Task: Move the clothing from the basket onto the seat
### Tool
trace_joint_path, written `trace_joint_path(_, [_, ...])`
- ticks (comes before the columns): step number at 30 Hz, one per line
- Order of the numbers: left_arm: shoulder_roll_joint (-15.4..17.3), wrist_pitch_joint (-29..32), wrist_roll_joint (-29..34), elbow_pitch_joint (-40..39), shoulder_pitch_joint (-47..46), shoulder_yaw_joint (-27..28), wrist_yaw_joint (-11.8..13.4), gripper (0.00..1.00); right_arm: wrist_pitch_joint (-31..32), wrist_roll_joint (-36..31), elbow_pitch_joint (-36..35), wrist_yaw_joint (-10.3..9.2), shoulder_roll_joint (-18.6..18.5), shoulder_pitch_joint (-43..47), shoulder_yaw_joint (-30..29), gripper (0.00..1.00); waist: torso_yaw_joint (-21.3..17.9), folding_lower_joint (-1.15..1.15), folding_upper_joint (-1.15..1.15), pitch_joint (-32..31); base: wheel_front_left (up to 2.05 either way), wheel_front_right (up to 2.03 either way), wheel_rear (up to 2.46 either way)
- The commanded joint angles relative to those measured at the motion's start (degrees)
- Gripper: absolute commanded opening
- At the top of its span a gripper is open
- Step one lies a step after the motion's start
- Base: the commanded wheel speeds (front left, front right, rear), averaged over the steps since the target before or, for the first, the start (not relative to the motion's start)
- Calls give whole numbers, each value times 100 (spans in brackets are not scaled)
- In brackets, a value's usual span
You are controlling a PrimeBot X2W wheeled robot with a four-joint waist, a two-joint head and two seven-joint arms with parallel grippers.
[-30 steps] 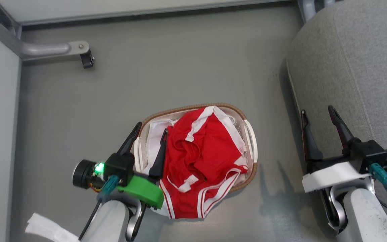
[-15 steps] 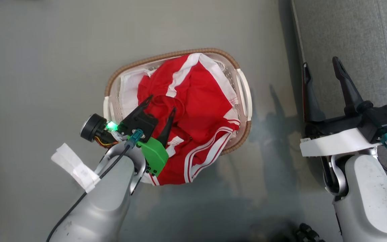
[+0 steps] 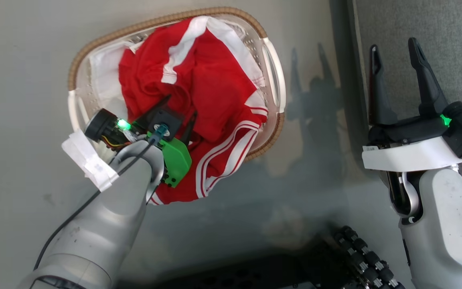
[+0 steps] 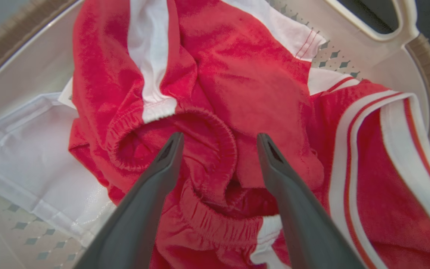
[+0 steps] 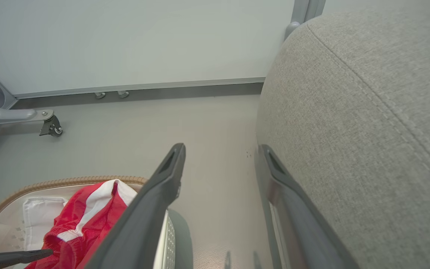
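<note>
The red clothing [image 3: 211, 88] with white stripes lies heaped in the cream basket [image 3: 167, 20], one striped end hanging over its near rim. My left gripper [image 3: 181, 106] is open and is coming down above the heap. In the left wrist view its fingers [image 4: 219, 138] straddle a gathered elastic waistband of the clothing [image 4: 259, 86], tips still above the fabric. The right gripper [image 3: 393, 45] stands open and empty beside the edge of the grey seat [image 3: 447, 32]. Its wrist view shows the right gripper [image 5: 221, 147] between the basket [image 5: 69, 182] and the seat [image 5: 368, 112].
A white liner [image 3: 102, 76] lies under the clothing at the basket's left. My dark base with its rollers [image 3: 355, 249] is at the bottom. A metal leg with a caster [image 5: 50, 127] stands by the far wall. Grey floor separates basket and seat.
The head camera has dipped closer, so the basket sits higher in view. My left gripper has come down toward the red clothing, still open. The right gripper keeps its place by the seat.
</note>
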Motion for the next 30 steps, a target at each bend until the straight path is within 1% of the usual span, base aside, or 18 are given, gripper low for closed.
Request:
trace_joint_path(1, [37,-6,-60,94,-156,44,-14,100,-26,55,-39,-2,-16,-91,12,100,-220,-1,0,299,0,0,0])
trace_joint_path(8, [67,-6,-270,306,-475,218,24,100,-26,171,-77,-2,-17,-143,79,100,-314,-1,0,448,0,0,0])
trace_joint_path(16, [109,-6,-420,525,-766,405,257,100,-26,261,-113,-2,-17,-145,125,100,-404,-1,0,531,0,0,0])
trace_joint_path(17, [107,-6,-445,582,-783,418,282,98,-26,272,-117,-2,-17,-141,135,100,-413,-1,0,535,0,0,0])
trace_joint_path(18, [104,-6,-463,631,-797,421,287,88,-26,278,-121,-2,-17,-135,146,100,-420,-1,0,535,0,0,0])
trace_joint_path(19, [100,-6,-466,677,-821,421,284,43,-26,280,-121,-2,-17,-130,157,100,-429,-1,0,533,0,0,0])
trace_joint_path(20, [99,-6,-473,700,-838,419,281,39,-26,284,-118,-2,-17,-127,167,100,-435,-1,0,528,0,0,0])
trace_joint_path(21, [97,-6,-492,704,-855,425,297,19,-26,293,-113,-2,-17,-124,180,100,-441,-1,0,519,0,0,0])
trace_joint_path(22, [94,-6,-513,685,-861,437,306,7,-26,299,-110,-2,-17,-123,189,100,-443,-1,0,510,0,0,0])
trace_joint_path(23, [90,-6,-541,646,-852,455,309,0,-26,298,-102,-2,-17,-116,194,100,-440,-1,0,494,0,0,0])
trace_joint_path(26, [73,-6,-601,461,-755,506,326,0,-26,267,-75,-2,-18,-88,187,100,-406,-1,0,414,0,0,0])
trace_joint_path(30, [74,-6,-642,217,-518,520,257,0,-26,207,-27,-2,-18,-55,150,100,-323,-1,0,244,0,0,0])
